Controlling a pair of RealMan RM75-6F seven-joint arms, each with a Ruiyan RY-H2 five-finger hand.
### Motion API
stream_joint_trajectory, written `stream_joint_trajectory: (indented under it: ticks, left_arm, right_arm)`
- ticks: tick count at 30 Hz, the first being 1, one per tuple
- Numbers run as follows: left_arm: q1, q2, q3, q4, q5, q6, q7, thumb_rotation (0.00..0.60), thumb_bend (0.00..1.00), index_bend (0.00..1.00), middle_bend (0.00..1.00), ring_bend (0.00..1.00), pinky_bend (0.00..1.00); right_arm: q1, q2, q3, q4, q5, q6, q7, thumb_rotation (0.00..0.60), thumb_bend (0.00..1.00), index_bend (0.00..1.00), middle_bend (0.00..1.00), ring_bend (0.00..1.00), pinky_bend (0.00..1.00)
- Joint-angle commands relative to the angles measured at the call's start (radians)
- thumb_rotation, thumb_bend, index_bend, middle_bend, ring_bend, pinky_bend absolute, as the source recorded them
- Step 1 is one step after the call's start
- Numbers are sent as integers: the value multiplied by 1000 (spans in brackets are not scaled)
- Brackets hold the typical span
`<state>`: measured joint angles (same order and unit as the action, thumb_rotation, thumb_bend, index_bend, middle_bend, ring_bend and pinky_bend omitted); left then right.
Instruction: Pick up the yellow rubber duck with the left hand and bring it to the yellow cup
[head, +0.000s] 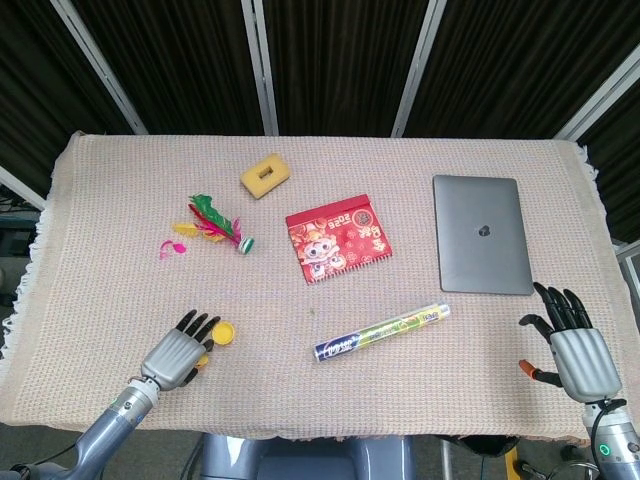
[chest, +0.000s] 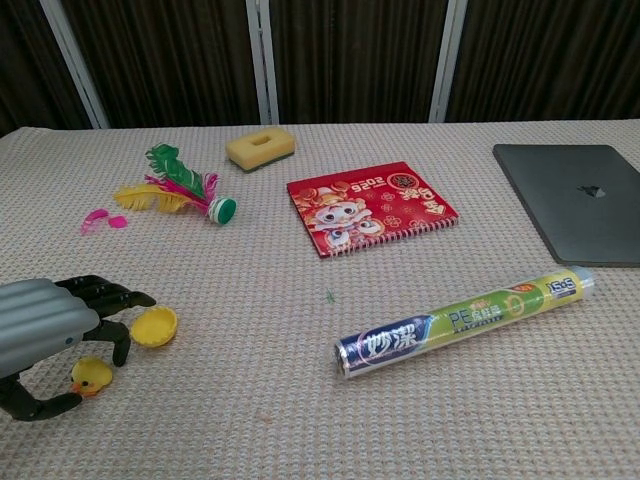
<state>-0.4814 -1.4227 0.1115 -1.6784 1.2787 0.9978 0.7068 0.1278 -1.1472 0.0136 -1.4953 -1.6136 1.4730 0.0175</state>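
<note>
Left hand (chest: 55, 330) hangs right over the yellow rubber duck (chest: 89, 376), fingers curled around but not gripping (I think). Yellow cup (chest: 154, 326) sits just past its fingertips.

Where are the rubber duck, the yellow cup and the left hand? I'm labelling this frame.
rubber duck (chest: 90, 376): chest view, on its body.
yellow cup (chest: 155, 326): chest view, on its inner wall.
left hand (chest: 45, 318): chest view, on its grey back.

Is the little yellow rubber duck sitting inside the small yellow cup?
No, the little yellow rubber duck sits on the woven tablecloth beside the small yellow cup, under the left robot hand.
</note>
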Motion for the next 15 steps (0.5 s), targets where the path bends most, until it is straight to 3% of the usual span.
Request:
stream_joint_trajectory:
  ticks: [1,15]
  left_arm:
    - [-1,4,0,-3,-1,2,0,600,363,345,0,0,0]
    - [4,18,3,-12,-5,23,15,600,391,431,0,0,0]
  right_arm:
    - [0,0,0,0,0,0,0,600,0,380,1,0,0]
    - [-1,0,0,-1,0,1,-3,600,0,380,1,0,0]
